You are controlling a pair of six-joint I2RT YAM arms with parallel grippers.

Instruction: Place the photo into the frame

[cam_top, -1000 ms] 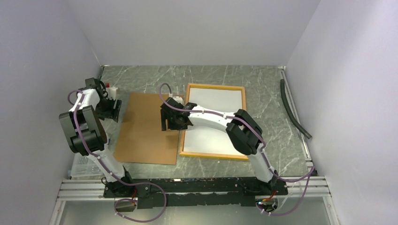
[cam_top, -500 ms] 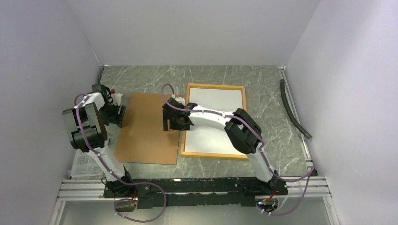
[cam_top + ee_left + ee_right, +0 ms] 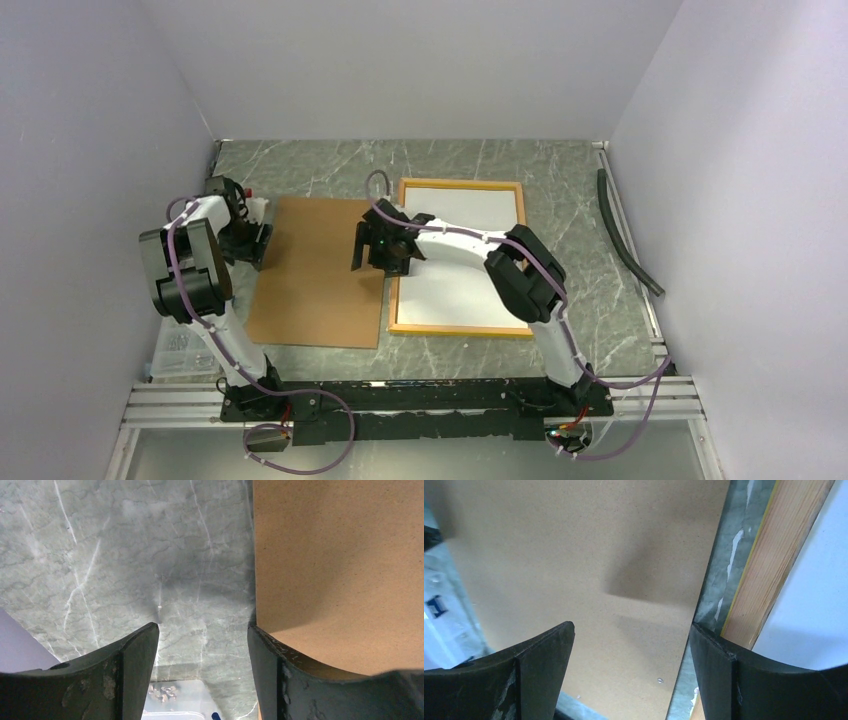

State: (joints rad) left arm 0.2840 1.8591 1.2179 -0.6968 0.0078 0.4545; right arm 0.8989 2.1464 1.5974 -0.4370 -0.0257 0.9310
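Brown fibreboard, the backing board (image 3: 315,270), is lying flat on the marbled table (image 3: 300,165). Just beside its right edge, parted from it by a thin strip of table, the frame (image 3: 460,183) is lying pale wood back up. Its long axis is running parallel to that edge, away from the arm bases. Plain white is filling its opening. This is most likely the photo (image 3: 460,235) lying print-side down inside the rails, though no print is showing to confirm it.

The right claw (image 3: 631,630) is hovering over the board's right edge, fingers spread wide and pinching nothing. In its wrist view the gap is hanging mostly over the board, with one finger above the strip and the frame's near rail. The left claw (image 3: 202,627) is hanging at the board's left edge, likewise spread and empty, its gap over bare table and one finger meeting the board's rim.

By my judgement the coming move is turning on the board. The frame is lying to the board's right, so the right arm is nearer to it. The board would be travelling rightward with its long axis kept parallel to the frame's.
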